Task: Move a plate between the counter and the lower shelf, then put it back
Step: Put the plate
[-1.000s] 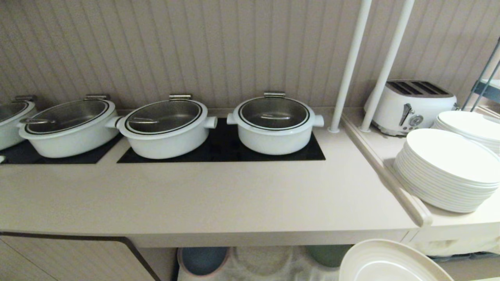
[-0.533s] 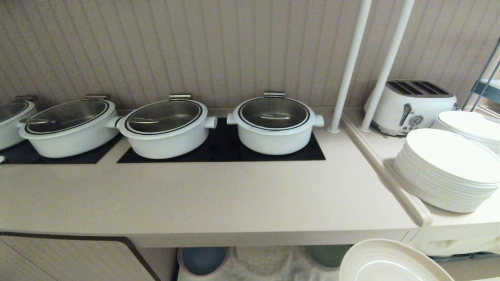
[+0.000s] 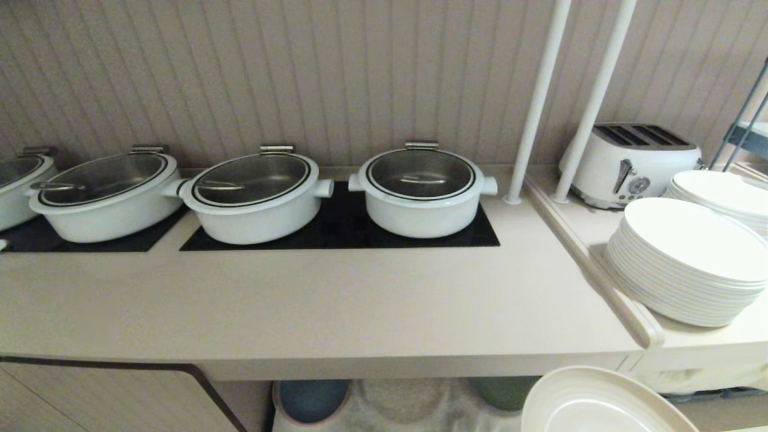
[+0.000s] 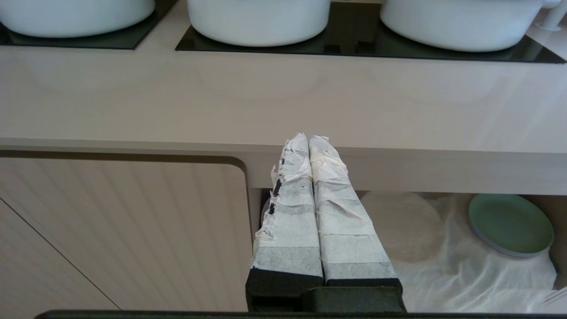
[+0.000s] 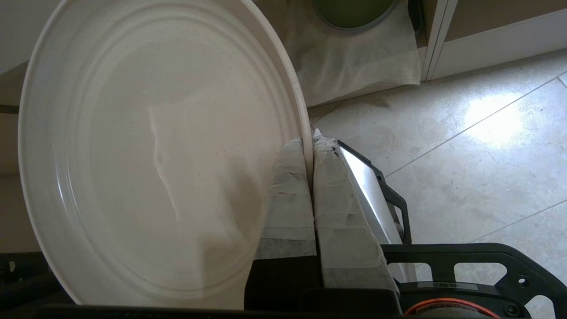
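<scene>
plate is off both surfaces, held in the air below and in front of the counter near its right end, only its upper arc showing in the head view

right gripper pinched tight on the plate's rim, one taped finger on the inner face, one behind; single edge grip, so the plate hangs cantilevered and tilted

Judgement: it's in transit, probably heading up to the counter. Lift clear of the thick front edge before going forward, keep the wrist steady, go slow, and level it before letting go. Risk is the rim slipping or pivoting in the pinch

left gripper parked in front of the counter edge, taped fingers pressed together, holding nothing

lower shelf has a wrinkled white cloth with a green plate on it and a blue plate further left

Counter's front strip is bare; three white lidded pots sit on black hob panels behind. Side ledge to the right carries stacked white plates and a white toaster. Ribbed wall behind, tiled floor below
</scene>
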Available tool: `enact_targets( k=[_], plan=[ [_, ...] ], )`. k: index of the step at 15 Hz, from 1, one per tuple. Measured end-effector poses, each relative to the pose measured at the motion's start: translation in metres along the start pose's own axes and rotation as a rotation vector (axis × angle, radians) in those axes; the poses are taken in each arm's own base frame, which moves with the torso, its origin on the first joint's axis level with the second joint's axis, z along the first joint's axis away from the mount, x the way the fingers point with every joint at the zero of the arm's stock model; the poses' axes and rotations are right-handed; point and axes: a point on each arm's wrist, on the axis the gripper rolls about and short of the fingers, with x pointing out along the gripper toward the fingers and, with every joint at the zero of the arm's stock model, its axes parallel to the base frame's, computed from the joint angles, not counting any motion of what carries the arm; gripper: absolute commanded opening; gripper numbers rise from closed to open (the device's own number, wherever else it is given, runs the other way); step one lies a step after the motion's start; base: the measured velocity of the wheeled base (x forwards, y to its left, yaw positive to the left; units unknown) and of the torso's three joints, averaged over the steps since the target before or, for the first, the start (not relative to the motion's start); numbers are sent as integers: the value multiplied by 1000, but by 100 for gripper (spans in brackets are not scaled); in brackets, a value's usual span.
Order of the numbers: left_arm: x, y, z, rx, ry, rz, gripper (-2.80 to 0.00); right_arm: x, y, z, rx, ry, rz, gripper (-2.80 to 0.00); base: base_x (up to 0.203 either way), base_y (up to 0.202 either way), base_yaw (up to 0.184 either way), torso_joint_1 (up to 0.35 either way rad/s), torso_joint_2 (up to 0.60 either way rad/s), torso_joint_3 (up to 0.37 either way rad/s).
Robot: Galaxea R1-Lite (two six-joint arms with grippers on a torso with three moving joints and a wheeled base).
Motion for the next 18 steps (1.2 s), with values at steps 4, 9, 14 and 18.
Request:
enact_targets(
  k=[4,9,14,18],
  plan=[
    [0,0,0,0,1,-1,-280,0,0,0,0,1,-2,-280,0,0,0,0,0,0],
    [0,0,0,0,0,0,-280,0,0,-1,-2,3,-1,-280,-1,164,-2,1,3,2],
    [0,0,0,-1,0,0,-280,0,0,-1,-2,3,0,-280,0,197,1,1,2,3],
    [0,0,0,-1,0,1,-280,0,0,-1,-1,4,0,-280,0,195,-2,3,3,2]
  ],
)
